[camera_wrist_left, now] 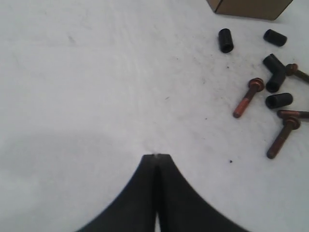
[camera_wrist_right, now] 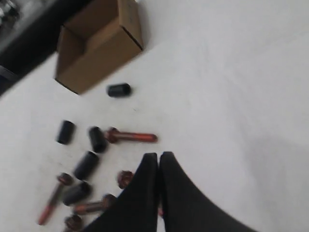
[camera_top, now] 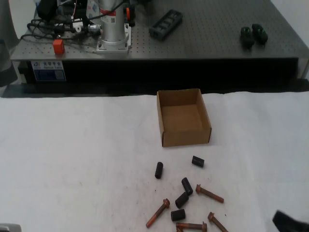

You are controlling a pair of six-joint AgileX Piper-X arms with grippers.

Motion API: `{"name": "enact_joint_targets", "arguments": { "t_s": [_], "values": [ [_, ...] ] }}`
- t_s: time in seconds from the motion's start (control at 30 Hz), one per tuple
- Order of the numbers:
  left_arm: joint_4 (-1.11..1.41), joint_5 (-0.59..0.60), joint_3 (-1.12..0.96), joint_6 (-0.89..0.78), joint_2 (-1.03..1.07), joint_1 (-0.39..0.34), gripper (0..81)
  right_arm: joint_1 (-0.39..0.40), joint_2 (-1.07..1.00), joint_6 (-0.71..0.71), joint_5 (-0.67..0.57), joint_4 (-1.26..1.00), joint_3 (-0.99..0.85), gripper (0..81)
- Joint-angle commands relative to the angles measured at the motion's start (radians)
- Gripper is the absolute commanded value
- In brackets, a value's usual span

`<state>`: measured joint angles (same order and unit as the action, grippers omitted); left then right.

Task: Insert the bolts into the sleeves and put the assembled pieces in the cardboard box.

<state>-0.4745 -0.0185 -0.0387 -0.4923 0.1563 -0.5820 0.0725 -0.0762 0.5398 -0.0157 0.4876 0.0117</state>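
Left gripper and right gripper hang, fingers together; bolts and sleeves lie loose at six o'clock from the cardboard box (empty). We part fingers first, then take an outlying bolt.

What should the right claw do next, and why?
Probably open the right claw and lower it over the bolt lying just ahead of it. It and the left claw are shut and empty. The box holds nothing, and the sleeves lie loose with no bolt in them, so a first pick seems due.
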Motion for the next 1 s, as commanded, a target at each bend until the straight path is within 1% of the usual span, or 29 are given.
{"name": "enact_joint_targets", "arguments": {
  "t_s": [0.0,0.07,0.1,0.17,0.2,0.33,0.4,0.53,0.6,0.7,0.8,0.87,0.97],
  "values": [
    [0.041,0.027,-0.006,-0.02,-0.01,-0.001,0.7,0.002,-0.006,0.14,-0.108,-0.275,-0.012,1.0],
    [0.152,0.026,-0.006,0.059,-0.007,-0.001,0.0,0.002,-0.043,0.155,-0.137,-0.392,-0.012,8.0],
    [0.219,0.026,-0.006,0.105,-0.003,-0.001,1.1,0.002,-0.068,0.159,-0.139,-0.407,-0.012,12.3],
    [0.302,0.026,-0.014,0.127,0.016,-0.001,5.5,0.002,-0.151,0.131,-0.182,-0.405,-0.045,20.2],
    [0.315,0.03,-0.026,0.121,0.034,-0.001,9.4,0.002,-0.204,0.099,-0.22,-0.405,-0.071,22.8],
    [0.312,0.031,-0.085,0.108,0.139,-0.001,29.8,0.002,-0.464,-0.085,-0.342,-0.389,-0.215,23.0],
    [0.312,0.031,-0.12,0.111,0.202,-0.001,33.7,0.002,-0.612,-0.216,-0.36,-0.302,-0.332,23.0],
    [0.312,0.108,-0.205,0.113,0.338,-0.001,33.6,0.002,-0.941,-0.488,-0.351,-0.067,-0.594,23.0],
    [0.312,0.142,-0.246,0.113,0.406,-0.001,33.6,0.002,-1.067,-0.597,-0.341,0.03,-0.708,23.0],
    [0.312,0.162,-0.289,0.113,0.492,-0.001,33.6,0.026,-1.225,-0.767,-0.25,0.149,-0.864,23.0],
    [0.312,0.179,-0.317,0.113,0.569,-0.001,33.6,0.07,-1.357,-0.92,-0.17,0.261,-0.964,23.2],
    [0.312,0.197,-0.327,0.129,0.606,-0.001,33.6,0.103,-1.421,-0.978,-0.13,0.293,-0.998,23.2],
    [0.312,0.227,-0.332,0.135,0.651,-0.001,33.6,0.154,-1.505,-1.006,-0.075,0.287,-1.015,23.2]
  ]
}}
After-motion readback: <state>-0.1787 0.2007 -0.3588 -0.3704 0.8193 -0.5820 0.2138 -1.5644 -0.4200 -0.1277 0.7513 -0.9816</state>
